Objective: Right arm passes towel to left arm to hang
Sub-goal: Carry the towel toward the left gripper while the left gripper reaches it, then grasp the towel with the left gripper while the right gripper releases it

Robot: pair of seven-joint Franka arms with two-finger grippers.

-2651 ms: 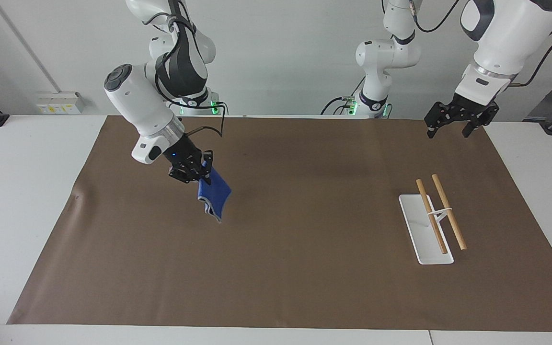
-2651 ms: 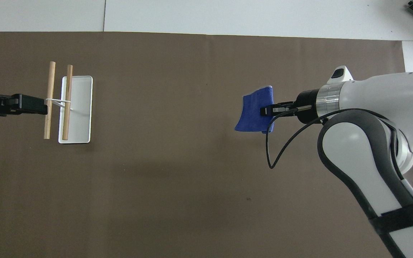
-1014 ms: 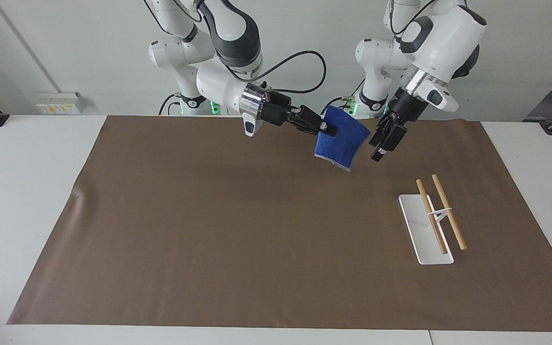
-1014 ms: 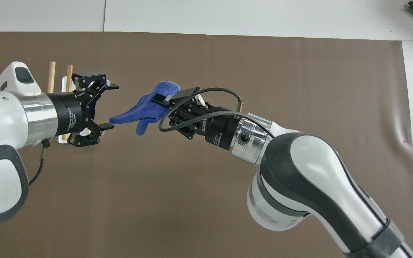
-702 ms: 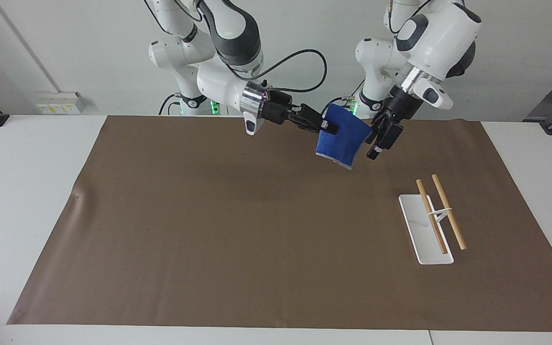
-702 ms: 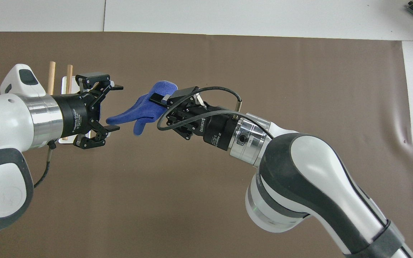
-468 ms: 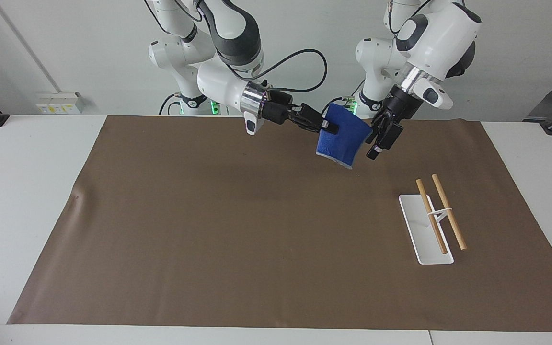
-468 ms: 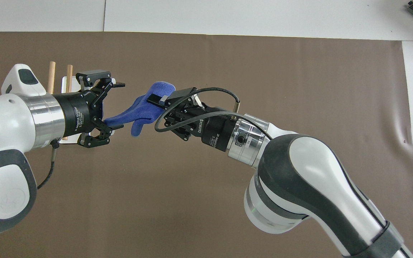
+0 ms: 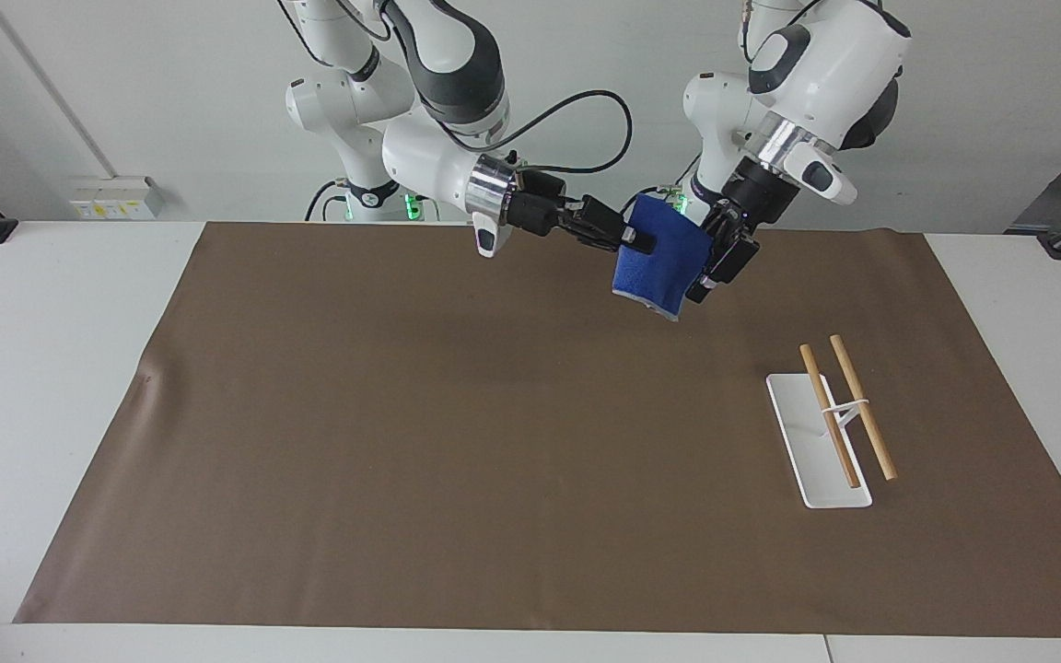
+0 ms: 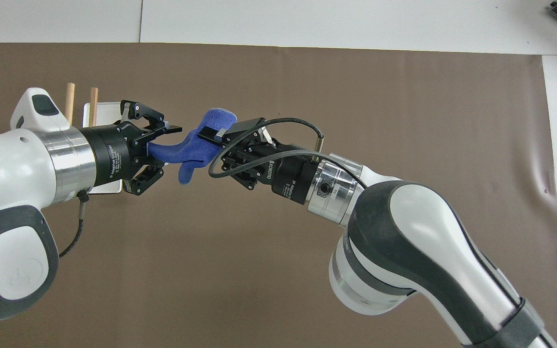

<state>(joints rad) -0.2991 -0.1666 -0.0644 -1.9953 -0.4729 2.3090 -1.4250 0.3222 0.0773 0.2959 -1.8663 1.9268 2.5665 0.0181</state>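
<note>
The blue towel (image 9: 658,262) hangs in the air over the part of the brown mat near the robots, between the two grippers. My right gripper (image 9: 638,243) is shut on one edge of it and holds it out sideways; it also shows in the overhead view (image 10: 209,139). My left gripper (image 9: 713,269) is open at the towel's other edge. In the overhead view the left gripper (image 10: 166,148) has one finger on each side of the towel's (image 10: 192,146) free end. The gap between those fingers is still wide.
A white rack base with two wooden bars (image 9: 831,431) stands on the brown mat (image 9: 448,442) toward the left arm's end. In the overhead view the rack (image 10: 94,100) is mostly hidden under the left arm.
The right arm carried the towel up and across toward the left arm. The left gripper came in from the rack's end, moved onto the towel's free end, and its fingers narrowed around it.
</note>
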